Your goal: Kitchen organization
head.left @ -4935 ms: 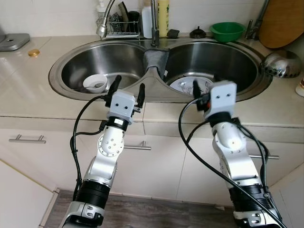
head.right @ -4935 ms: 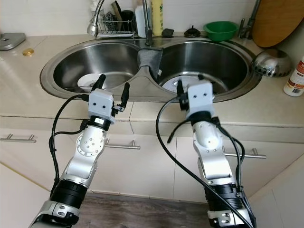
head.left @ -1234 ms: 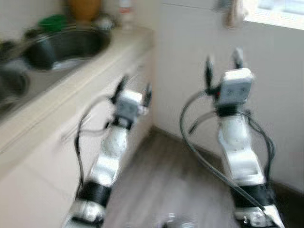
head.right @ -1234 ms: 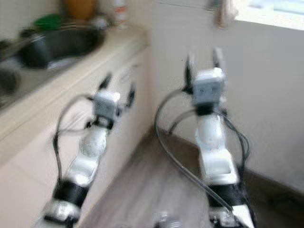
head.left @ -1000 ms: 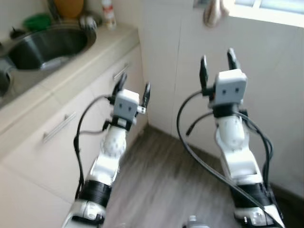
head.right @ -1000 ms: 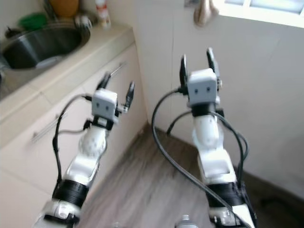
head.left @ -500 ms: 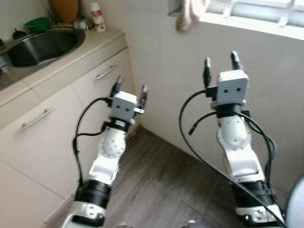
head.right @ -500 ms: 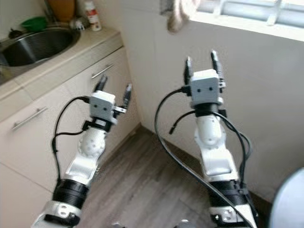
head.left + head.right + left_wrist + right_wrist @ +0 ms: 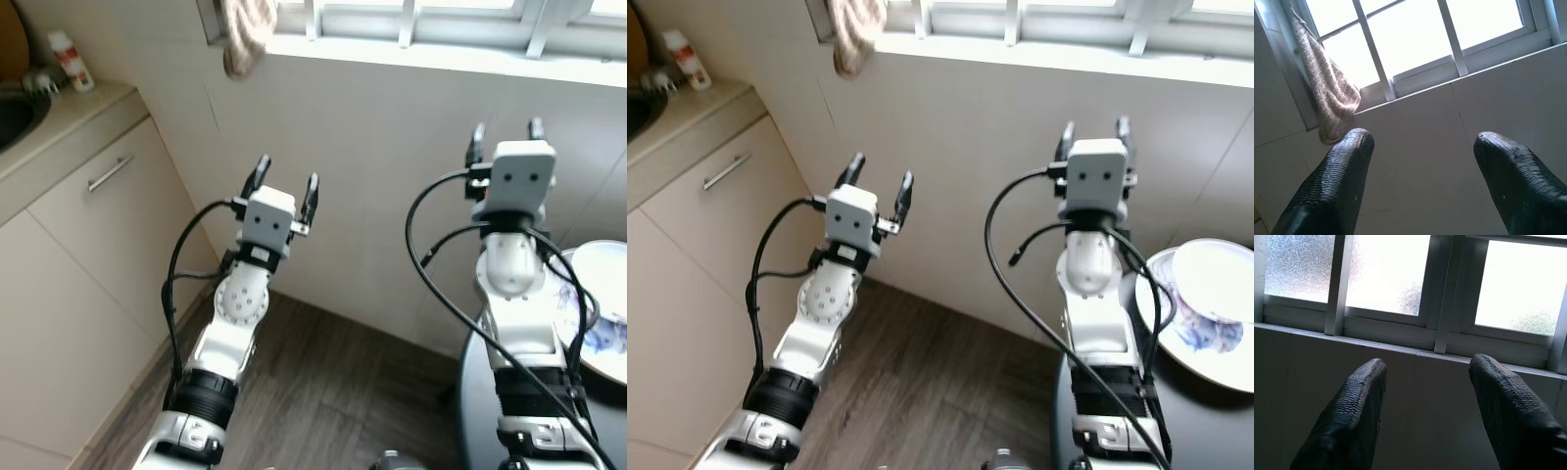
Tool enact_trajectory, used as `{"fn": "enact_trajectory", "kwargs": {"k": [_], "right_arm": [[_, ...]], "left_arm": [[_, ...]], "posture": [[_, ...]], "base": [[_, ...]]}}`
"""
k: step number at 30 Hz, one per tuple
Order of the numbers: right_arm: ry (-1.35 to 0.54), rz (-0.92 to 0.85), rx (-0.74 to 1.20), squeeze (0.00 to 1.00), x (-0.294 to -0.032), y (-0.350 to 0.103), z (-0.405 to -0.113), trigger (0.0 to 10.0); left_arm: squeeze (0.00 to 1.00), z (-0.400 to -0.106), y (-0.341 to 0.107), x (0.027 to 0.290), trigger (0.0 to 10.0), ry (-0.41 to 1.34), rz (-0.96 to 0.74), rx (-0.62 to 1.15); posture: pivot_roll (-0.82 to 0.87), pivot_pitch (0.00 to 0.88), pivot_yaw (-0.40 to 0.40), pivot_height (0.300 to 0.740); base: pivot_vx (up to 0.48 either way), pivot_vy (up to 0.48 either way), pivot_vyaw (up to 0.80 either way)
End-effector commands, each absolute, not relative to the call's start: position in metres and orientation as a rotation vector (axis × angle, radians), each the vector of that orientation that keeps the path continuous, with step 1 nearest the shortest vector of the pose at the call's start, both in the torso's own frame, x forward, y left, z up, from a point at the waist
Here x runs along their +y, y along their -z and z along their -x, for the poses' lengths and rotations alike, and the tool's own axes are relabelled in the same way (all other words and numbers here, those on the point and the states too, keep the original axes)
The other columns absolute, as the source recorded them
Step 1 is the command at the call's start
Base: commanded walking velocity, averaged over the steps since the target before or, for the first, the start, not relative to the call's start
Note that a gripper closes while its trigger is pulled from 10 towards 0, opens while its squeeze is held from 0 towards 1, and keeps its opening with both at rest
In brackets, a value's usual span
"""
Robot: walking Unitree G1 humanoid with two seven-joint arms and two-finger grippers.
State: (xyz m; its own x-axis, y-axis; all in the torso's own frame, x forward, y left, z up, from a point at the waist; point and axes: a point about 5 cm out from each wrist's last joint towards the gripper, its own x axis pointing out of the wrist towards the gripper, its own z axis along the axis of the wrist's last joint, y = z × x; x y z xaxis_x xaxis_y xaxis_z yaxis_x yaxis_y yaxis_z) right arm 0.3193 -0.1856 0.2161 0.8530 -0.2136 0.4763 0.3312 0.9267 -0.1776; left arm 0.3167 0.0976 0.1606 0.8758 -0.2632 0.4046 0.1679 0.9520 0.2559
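Both arms are raised in front of a white tiled wall under a window. My left gripper [image 9: 286, 180] is open and holds nothing; its fingers [image 9: 1337, 186] frame the wall and window. My right gripper [image 9: 506, 135] is open too, with nothing between its fingers [image 9: 1352, 416], and points up at the window. A white plate with a blue pattern [image 9: 1205, 313] lies on a dark round table [image 9: 1176, 421] at the far right, just right of my right arm.
A beige counter with cabinet doors and a bar handle [image 9: 110, 172] runs along the left, with a small white bottle [image 9: 65, 61] on top. A brownish towel [image 9: 245, 29] hangs by the window. Grey wood floor [image 9: 323, 392] lies below.
The camera has swung right: the sink and counter slid off to the left, and the window wall, round table and plate came into view. Both grippers stay raised and open.
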Motion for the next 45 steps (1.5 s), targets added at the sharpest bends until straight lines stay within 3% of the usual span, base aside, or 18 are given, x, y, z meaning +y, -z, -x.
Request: {"fn": "enact_trajectory", "kwargs": {"k": [1, 8, 37, 41, 45], "right_arm": [[0.324, 0.206, -0.426, 0.00, -0.190, -0.215, -0.323, 10.0], [0.416, 0.146, -0.356, 0.00, -0.207, -0.208, -0.326, 10.0], [0.416, 0.146, -0.356, 0.00, -0.207, -0.208, -0.326, 10.0], [0.543, 0.071, -0.267, 0.00, -0.242, -0.199, -0.325, 10.0], [0.473, 0.098, -0.275, 0.00, -0.233, -0.200, -0.328, 10.0]], "left_arm": [[0.00, -0.319, -0.160, 0.104, 10.0, 0.212, -0.214, -0.431], [0.00, -0.320, -0.158, 0.104, 10.0, 0.211, -0.206, -0.412], [0.00, -0.320, -0.158, 0.104, 10.0, 0.211, -0.206, -0.412], [0.00, -0.320, -0.161, 0.104, 10.0, 0.231, -0.219, -0.441], [0.00, -0.320, -0.161, 0.104, 10.0, 0.231, -0.225, -0.443]], "posture": [[-0.21, 0.000, 0.074, 0.740], [-0.21, 0.000, 0.075, 0.740], [-0.21, 0.000, 0.075, 0.740], [-0.21, 0.000, 0.090, 0.740], [-0.21, 0.000, 0.090, 0.740]], "base": [[0.000, 0.000, 0.00], [0.000, 0.343, -0.80], [0.000, 0.480, -0.80], [0.248, 0.120, -0.20], [0.388, 0.000, 0.00]]}}
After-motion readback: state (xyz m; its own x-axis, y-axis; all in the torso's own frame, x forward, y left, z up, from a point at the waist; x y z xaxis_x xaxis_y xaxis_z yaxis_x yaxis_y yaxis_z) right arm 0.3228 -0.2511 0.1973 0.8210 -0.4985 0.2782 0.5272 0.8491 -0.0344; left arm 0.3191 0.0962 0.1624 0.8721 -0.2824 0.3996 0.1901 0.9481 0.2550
